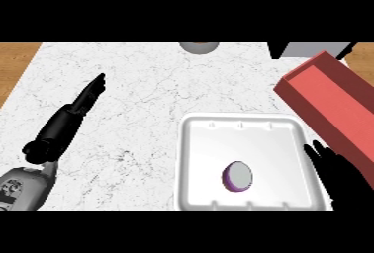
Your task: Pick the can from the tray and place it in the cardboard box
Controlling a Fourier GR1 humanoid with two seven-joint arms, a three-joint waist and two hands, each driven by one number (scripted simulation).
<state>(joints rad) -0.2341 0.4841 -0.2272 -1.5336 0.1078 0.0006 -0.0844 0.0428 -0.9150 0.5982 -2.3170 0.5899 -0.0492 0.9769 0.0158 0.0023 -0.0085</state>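
Note:
A small purple can [238, 176] with a grey top stands in the white tray [205, 148], slightly left of the tray's middle and toward its near side. The red box [332, 106] lies at the right, just beyond the tray's far right corner. My right hand [337, 170] shows at the lower right, over the tray's right rim, fingers straight and pointing up, a short way right of the can and not touching it. My left hand [82, 101] rests on the counter at the left, fingers straight and pointing away, far from the tray.
A grey round object [199, 47] sits at the counter's far edge. A grey block [310, 49] stands at the far right behind the red box. White marble counter [146, 99] stretches between my left hand and the tray; wood [15, 64] borders it at left.

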